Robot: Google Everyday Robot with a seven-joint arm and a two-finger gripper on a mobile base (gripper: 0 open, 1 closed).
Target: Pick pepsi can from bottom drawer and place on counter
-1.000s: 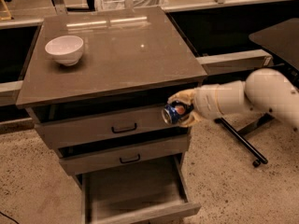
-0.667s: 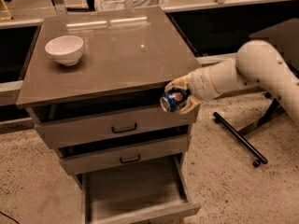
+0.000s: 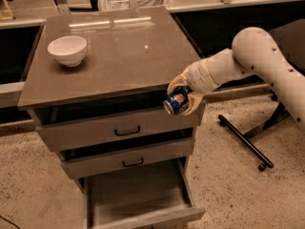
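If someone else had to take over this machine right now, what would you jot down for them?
Gripper: shut on the pepsi can, fingers on either side of it, holding it in the air at the cabinet's front right corner, seen just below the edge of the counter.
Bottom drawer: pulled open, no can in it.
Done: can is out of the drawer and lifted.
Left: raise it above the counter, set it down away from the white bowl, then let go.
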